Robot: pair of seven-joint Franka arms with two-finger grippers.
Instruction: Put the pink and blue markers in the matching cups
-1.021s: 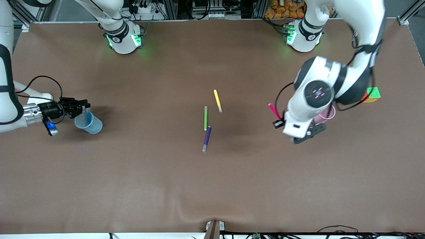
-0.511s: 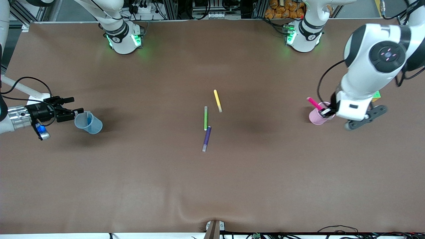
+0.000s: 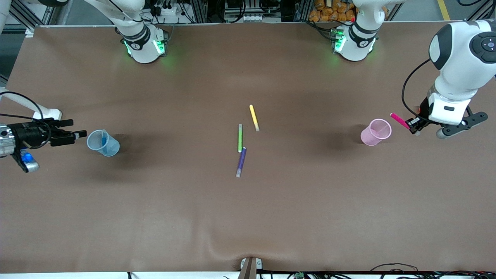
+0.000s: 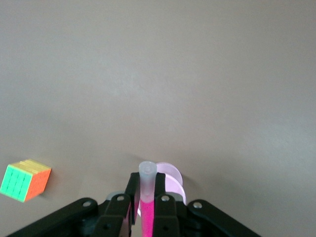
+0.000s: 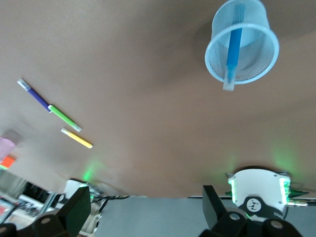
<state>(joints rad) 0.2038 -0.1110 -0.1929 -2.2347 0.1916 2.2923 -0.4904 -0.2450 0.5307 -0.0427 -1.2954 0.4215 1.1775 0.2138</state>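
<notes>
The pink marker (image 3: 398,120) is gripped in my left gripper (image 3: 414,125), which is shut on it over the table just beside the pale pink cup (image 3: 375,131), toward the left arm's end. In the left wrist view the pink marker (image 4: 147,207) sticks out between the jaws, pale cap foremost, with the pink cup (image 4: 172,178) just past it. The blue marker (image 3: 103,138) leans inside the pale blue cup (image 3: 104,144). My right gripper (image 3: 77,129) is open and empty, a short way from that cup toward the right arm's end. The right wrist view shows the blue cup (image 5: 242,47) with the blue marker (image 5: 233,52) in it.
A yellow marker (image 3: 254,117), a green marker (image 3: 240,138) and a purple marker (image 3: 241,162) lie mid-table. A coloured puzzle cube (image 4: 25,179) sits near the pink cup at the left arm's end.
My right gripper opened, left the blue marker in the blue cup and drew back. The left arm carried the pink marker across the pink cup toward the left arm's end.
</notes>
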